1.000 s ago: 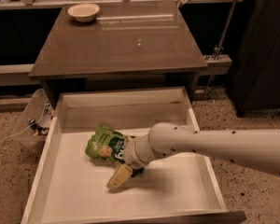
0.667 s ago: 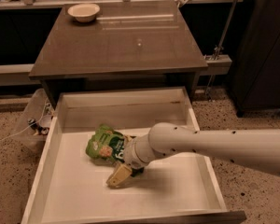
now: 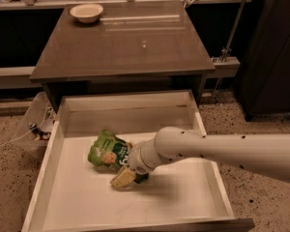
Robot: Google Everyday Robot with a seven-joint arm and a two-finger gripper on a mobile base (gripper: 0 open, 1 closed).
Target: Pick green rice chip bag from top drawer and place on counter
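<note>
The green rice chip bag (image 3: pixel 106 151) lies crinkled on the white floor of the open top drawer (image 3: pixel 63 124), left of the middle. My gripper (image 3: pixel 123 173) is down inside the drawer at the bag's right end, touching or almost touching it, with the pale arm (image 3: pixel 217 151) reaching in from the right. The arm's wrist covers the bag's right edge. The grey-brown counter (image 3: pixel 135 47) stands right behind the drawer.
A pale bowl (image 3: pixel 86 12) sits on the counter's far left corner. A clear bin with cables (image 3: pixel 36 127) stands beside the drawer's left wall. A dark cabinet (image 3: pixel 275 47) stands at the right, and a pale ledge (image 3: pixel 224 66) runs behind the counter.
</note>
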